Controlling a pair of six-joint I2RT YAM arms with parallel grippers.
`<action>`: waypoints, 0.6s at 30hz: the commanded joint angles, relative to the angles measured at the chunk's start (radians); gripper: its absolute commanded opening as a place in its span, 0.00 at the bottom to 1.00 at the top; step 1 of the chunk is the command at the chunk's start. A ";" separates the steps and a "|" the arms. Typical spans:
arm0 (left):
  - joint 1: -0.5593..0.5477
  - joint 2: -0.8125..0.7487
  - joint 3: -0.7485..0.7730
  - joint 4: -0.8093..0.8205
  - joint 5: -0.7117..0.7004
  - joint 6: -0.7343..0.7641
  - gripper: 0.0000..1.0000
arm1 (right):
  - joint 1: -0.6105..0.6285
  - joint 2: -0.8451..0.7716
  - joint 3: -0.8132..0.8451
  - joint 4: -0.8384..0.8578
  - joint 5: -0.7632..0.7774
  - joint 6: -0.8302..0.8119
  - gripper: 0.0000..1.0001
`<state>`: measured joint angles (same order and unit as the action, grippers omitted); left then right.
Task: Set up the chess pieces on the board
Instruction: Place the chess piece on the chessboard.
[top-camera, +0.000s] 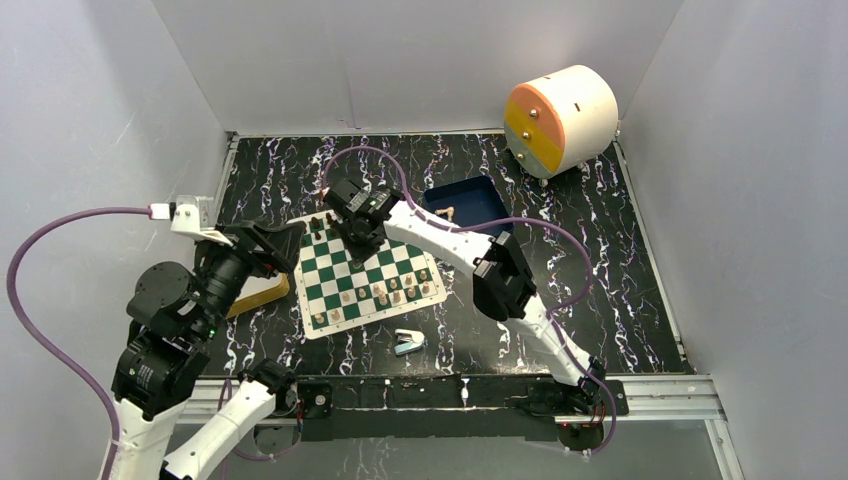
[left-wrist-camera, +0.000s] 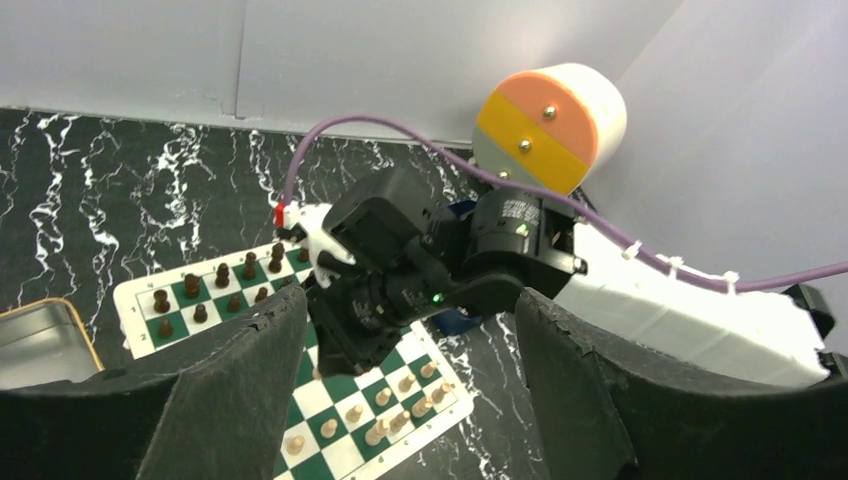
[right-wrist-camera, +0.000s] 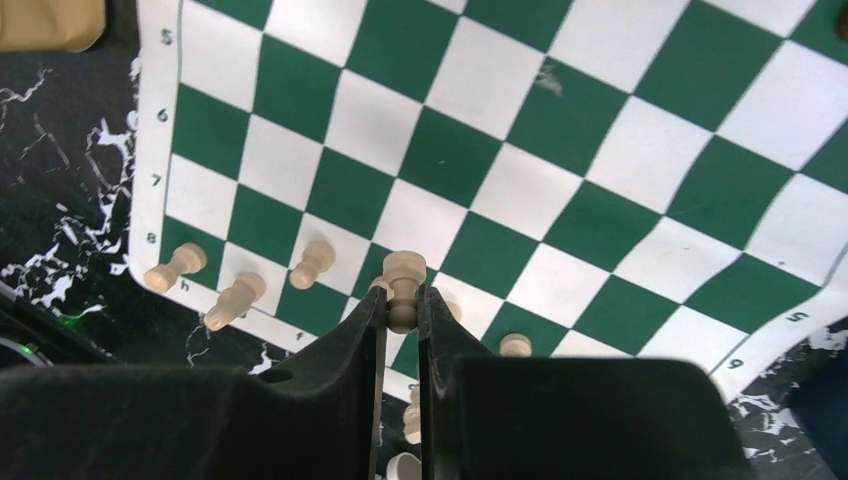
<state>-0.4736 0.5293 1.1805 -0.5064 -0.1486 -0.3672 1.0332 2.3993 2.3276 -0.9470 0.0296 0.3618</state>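
Note:
The green and white board (top-camera: 352, 262) lies left of the table's middle. Dark pieces (top-camera: 318, 228) stand along its far-left edge and light tan pieces (top-camera: 392, 294) along its near-right edge. My right gripper (right-wrist-camera: 402, 310) is shut on a light tan piece (right-wrist-camera: 403, 272) and holds it above the board (right-wrist-camera: 560, 150), near the row of tan pieces (right-wrist-camera: 240, 295). From the top it hovers over the board's far part (top-camera: 352, 240). My left gripper (left-wrist-camera: 410, 400) is open and empty, raised left of the board (left-wrist-camera: 330, 395) and facing the right arm's wrist (left-wrist-camera: 400, 260).
A dark blue tray (top-camera: 470, 205) sits right behind the board. A light-blue stapler-like object (top-camera: 408, 342) lies in front of the board. A shallow metal tin (top-camera: 255, 292) lies left of the board. A white cylinder with an orange and yellow face (top-camera: 560, 118) lies at the back right.

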 joint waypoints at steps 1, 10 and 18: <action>-0.003 -0.009 -0.030 -0.017 -0.029 0.024 0.72 | -0.034 0.008 0.009 0.010 0.061 -0.014 0.22; -0.003 -0.007 -0.065 -0.035 -0.032 0.043 0.71 | -0.086 0.013 -0.056 -0.025 0.058 -0.017 0.23; -0.003 -0.002 -0.092 -0.037 -0.031 0.052 0.70 | -0.099 0.043 -0.063 -0.040 0.048 -0.016 0.25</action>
<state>-0.4736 0.5262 1.0927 -0.5526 -0.1688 -0.3317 0.9340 2.4302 2.2601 -0.9730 0.0788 0.3565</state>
